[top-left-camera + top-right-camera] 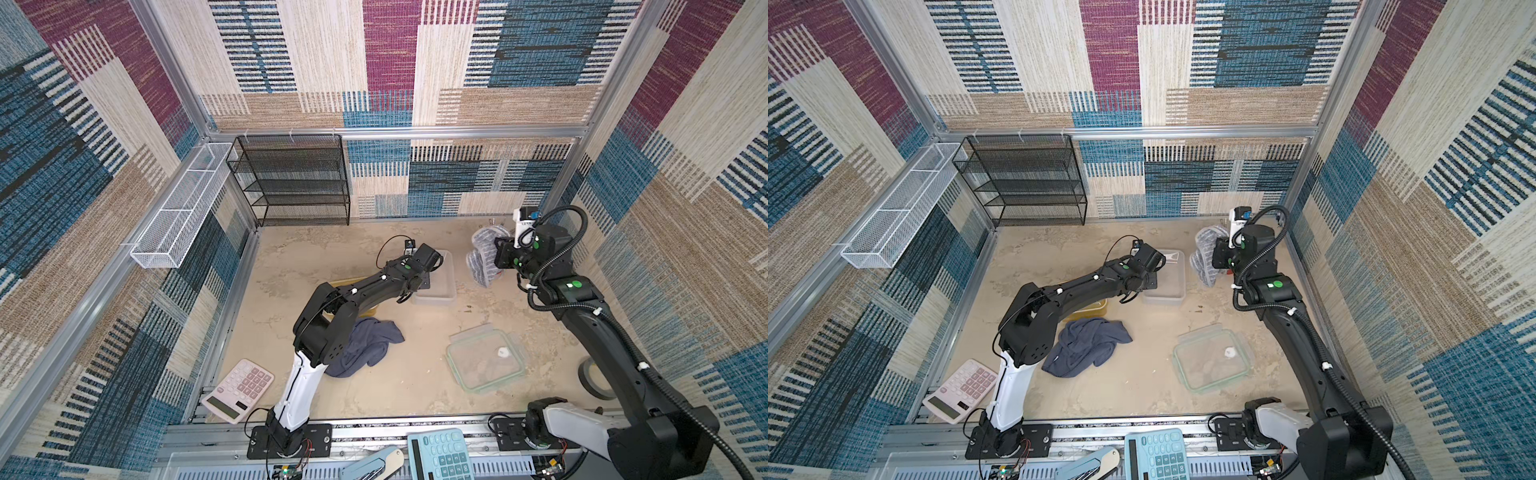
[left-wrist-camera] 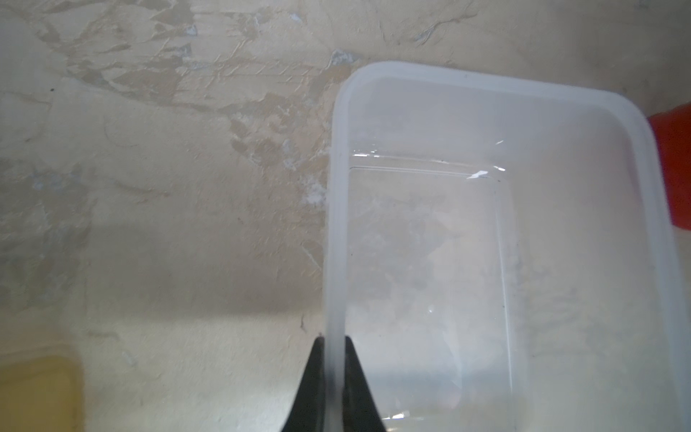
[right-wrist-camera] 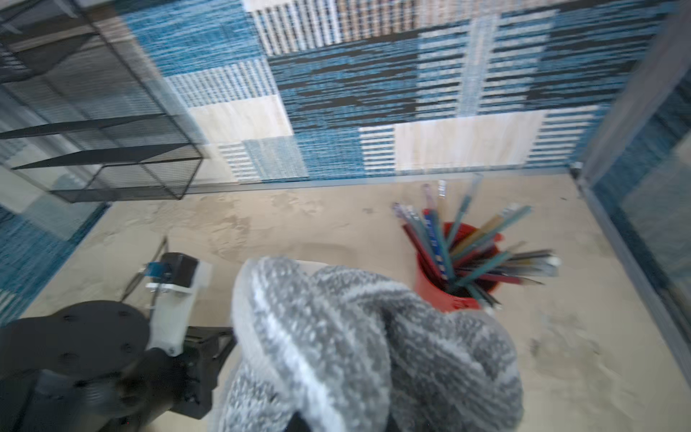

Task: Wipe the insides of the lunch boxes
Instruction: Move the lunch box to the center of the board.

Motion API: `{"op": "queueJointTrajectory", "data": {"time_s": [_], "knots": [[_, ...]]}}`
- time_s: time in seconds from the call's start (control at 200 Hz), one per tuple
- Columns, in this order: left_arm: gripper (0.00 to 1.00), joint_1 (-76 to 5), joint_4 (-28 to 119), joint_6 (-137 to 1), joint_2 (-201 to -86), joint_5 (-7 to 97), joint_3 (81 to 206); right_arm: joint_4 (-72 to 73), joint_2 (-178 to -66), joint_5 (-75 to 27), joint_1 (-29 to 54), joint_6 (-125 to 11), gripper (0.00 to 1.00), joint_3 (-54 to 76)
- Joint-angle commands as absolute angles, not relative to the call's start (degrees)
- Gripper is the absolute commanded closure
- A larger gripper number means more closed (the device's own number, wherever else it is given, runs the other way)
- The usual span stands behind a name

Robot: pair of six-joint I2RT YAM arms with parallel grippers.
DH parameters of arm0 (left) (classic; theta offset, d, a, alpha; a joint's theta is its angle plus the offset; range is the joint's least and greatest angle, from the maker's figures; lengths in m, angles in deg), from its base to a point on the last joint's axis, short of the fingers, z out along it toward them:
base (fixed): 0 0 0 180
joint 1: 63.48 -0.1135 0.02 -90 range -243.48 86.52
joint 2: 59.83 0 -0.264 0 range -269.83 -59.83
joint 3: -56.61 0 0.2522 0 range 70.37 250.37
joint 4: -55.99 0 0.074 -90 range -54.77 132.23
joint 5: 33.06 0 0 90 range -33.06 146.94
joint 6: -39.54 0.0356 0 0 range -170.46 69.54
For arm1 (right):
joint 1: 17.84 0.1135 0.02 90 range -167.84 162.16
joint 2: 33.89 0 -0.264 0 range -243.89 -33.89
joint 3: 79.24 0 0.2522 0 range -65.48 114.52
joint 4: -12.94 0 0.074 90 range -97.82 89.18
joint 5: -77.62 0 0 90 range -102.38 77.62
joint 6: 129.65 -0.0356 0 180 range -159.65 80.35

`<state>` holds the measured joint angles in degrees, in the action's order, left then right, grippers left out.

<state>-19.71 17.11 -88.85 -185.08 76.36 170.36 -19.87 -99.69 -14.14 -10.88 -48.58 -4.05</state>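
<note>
Progress seems early: left hand pinches the clear box's rim on the bench, right hand clamps a grey cloth aloft beside it, and the amber box lies unwiped under the left arm.

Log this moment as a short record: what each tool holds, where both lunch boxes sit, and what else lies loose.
left tool: shut on a side wall of the clear lunch box, one finger inside, one outside
right tool: shut on the grey striped cloth, held off the table, beside the clear box, not in it
clear lunch box: open, looks empty
amber lunch box: mostly hidden under the left arm
loose lid: flat on the table
blue cloth: crumpled by the amber lunch box
</note>
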Motion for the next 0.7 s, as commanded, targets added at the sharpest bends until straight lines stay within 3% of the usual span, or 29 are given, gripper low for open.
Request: {"op": "queueJointTrajectory", "data": {"time_s": [0.0,0.27,0.486,0.641,0.691], "knots": [[0.95,-19.7,17.3,-91.6,-186.9,75.3,173.5,-18.7,-98.9,-10.3,-15.2,-48.6,0.9,-7.1],[0.94,-19.7,15.2,-93.1,-193.0,72.1,181.1,-12.8,-100.7,-15.1,-29.9,-52.9,0.9,-18.5],[0.92,-19.7,14.9,-94.4,-195.4,70.0,184.2,-8.3,-107.7,-18.8,-36.1,-56.1,0.88,-21.8],[0.85,-19.8,14.4,-94.6,-196.3,68.5,186.0,-6.4,-112.6,-21.3,-37.9,-57.2,0.61,-22.2],[0.82,-19.7,14.4,-94.4,-196.5,68.0,186.2,-6.4,-113.8,-21.7,-38.5,-57.5,0.46,-22.3]]}}
